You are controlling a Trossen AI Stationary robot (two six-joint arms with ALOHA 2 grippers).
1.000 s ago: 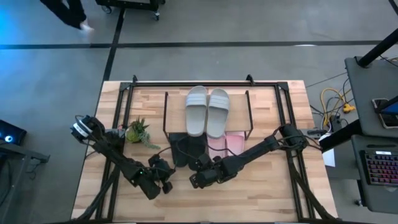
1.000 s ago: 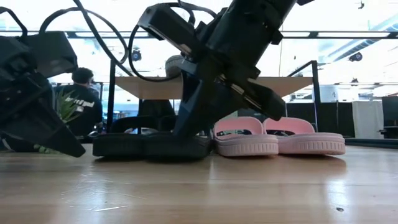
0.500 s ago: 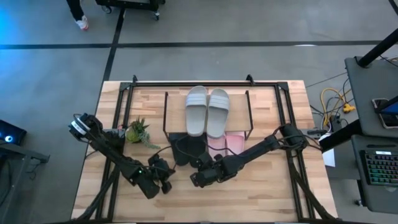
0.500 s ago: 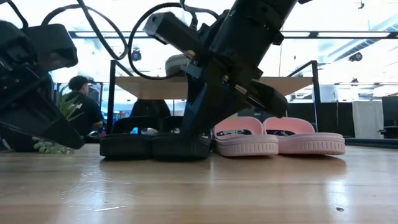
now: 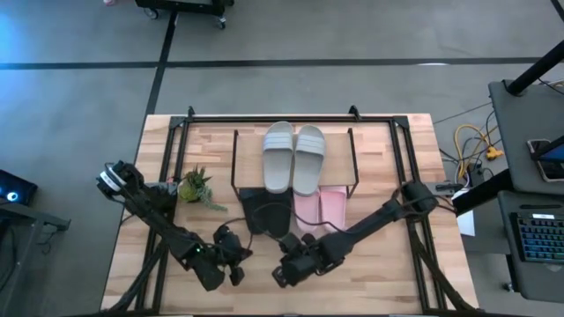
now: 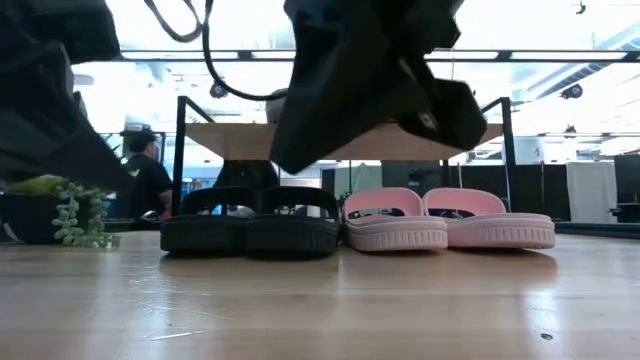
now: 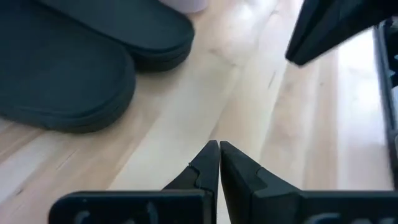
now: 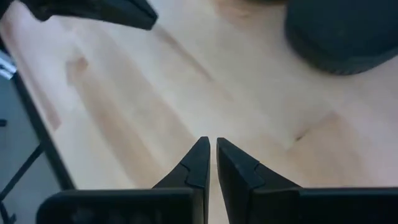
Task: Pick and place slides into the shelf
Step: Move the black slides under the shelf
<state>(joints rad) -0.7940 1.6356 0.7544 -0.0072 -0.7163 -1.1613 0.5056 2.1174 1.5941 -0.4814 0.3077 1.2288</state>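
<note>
Overhead and table-level views. The shelf (image 5: 354, 150) is carrying two pale grey-green slides (image 5: 293, 157) on its wooden top board; two black slides (image 6: 250, 222) and two pink slides (image 6: 445, 220) are lying side by side beneath it. The left gripper (image 7: 218, 152) and right gripper (image 8: 208, 149) are hovering over bare table (image 5: 388, 282) in front, fingers pinched together, holding nothing.

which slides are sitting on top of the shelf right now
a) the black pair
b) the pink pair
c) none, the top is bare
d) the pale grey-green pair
d: the high view shows the pale grey-green pair lying side by side on the shelf top board, while the black pair and the pink pair rest on the table under it.
</note>
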